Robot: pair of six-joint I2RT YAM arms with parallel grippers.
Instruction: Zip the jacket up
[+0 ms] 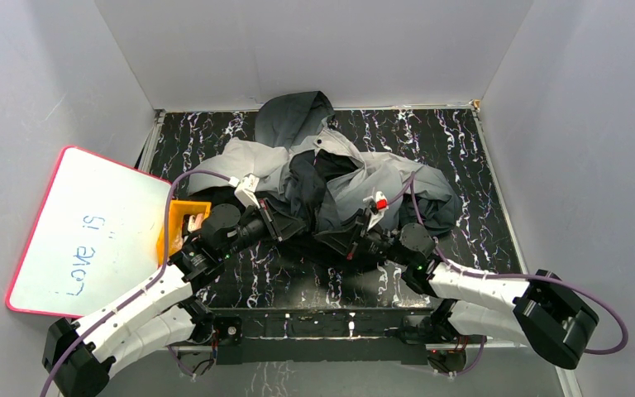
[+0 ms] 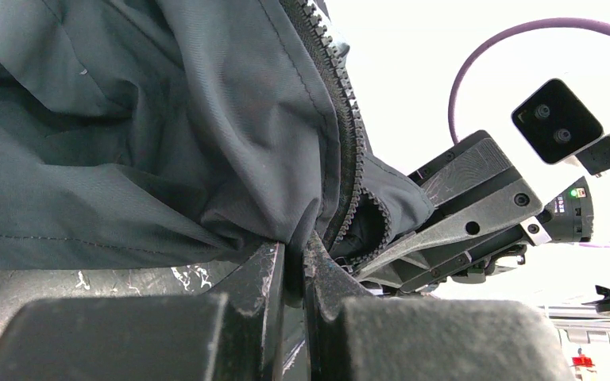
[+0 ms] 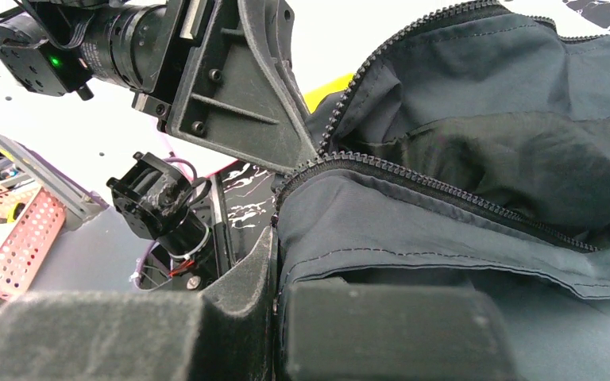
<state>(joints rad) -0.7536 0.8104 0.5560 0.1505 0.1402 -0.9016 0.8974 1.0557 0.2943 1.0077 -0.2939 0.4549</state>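
One jacket (image 1: 339, 165) lies crumpled across the middle of the black marbled table (image 1: 471, 141), hood at the far side, its two zipper rows (image 3: 413, 178) unjoined. One whiteboard (image 1: 91, 231) and one orange box (image 1: 183, 217) crowd the left edge, while bare tabletop shows to the jacket's right and along the near edge. At the near hem, the left gripper (image 2: 294, 262) is pressed together on dark fabric beside the zipper teeth, and the right gripper (image 3: 276, 274) pinches the other front edge close by.
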